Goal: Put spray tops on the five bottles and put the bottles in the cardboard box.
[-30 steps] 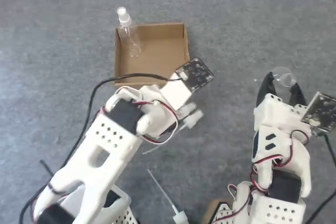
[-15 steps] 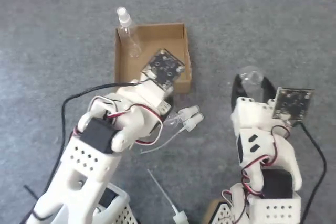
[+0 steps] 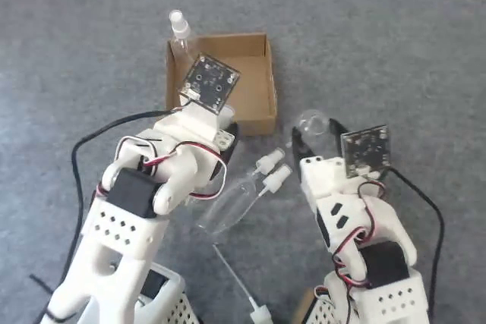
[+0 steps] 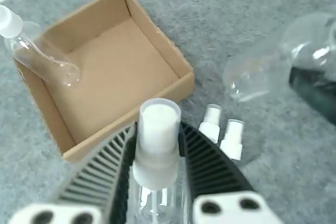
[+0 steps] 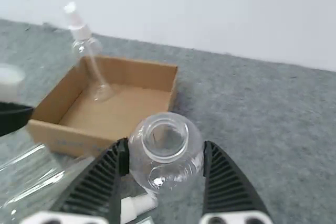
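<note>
My left gripper (image 4: 157, 132) is shut on a clear bottle with a white spray top (image 4: 157, 124), just in front of the cardboard box (image 4: 152, 24). In the high view this gripper (image 3: 225, 125) is at the box's near wall (image 3: 267, 73). My right gripper (image 5: 164, 153) is shut on a clear bottle without a top (image 5: 165, 148), its open neck up, to the right of the box (image 5: 131, 65). A capped bottle (image 3: 184, 45) leans in the box's far left corner. Two loose spray tops (image 3: 273, 171) lie between the arms, next to a clear bottle (image 3: 231, 206) on the carpet.
Another spray top (image 3: 258, 312) with a long tube lies near the front edge. The white perforated piece at the front left is part of the left arm's base. Grey carpet covers the table; a pale wall runs behind the box.
The left arm has moved forward and swung left toward the box's front, uncovering the bottle on the carpet. The right arm has carried its open bottle left and nearer the spray tops.
</note>
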Available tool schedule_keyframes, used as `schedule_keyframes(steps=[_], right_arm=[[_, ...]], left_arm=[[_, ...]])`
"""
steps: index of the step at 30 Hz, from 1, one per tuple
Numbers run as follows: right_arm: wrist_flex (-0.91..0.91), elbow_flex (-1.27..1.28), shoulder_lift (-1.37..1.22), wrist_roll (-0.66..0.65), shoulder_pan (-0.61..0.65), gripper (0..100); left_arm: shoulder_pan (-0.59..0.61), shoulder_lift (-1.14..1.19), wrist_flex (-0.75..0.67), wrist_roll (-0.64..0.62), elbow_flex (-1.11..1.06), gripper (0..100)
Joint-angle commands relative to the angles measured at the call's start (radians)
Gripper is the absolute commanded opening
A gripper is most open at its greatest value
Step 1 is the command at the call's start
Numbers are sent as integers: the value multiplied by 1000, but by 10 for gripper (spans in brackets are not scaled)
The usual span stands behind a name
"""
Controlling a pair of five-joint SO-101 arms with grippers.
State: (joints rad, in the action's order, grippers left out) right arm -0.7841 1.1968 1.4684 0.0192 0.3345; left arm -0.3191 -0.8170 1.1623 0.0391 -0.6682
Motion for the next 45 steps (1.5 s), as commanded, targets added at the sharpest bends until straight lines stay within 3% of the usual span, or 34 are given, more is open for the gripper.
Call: schedule_keyframes(steps=[1, 11, 23, 32, 45], right_arm=[[21, -8, -18, -14, 58, 27], [22, 23, -18, -78, 116, 27], [24, 44, -19, -100, 154, 27], [22, 63, -19, -130, 200, 27], [21, 101, -19, -176, 297, 27]], left_arm=[[8, -35, -38, -25, 10, 12], [80, -35, -69, -86, 7, 12], [80, -41, -68, -86, 12, 12], [158, -273, -69, -138, -33, 12], [166, -476, -123, -158, -120, 12]])
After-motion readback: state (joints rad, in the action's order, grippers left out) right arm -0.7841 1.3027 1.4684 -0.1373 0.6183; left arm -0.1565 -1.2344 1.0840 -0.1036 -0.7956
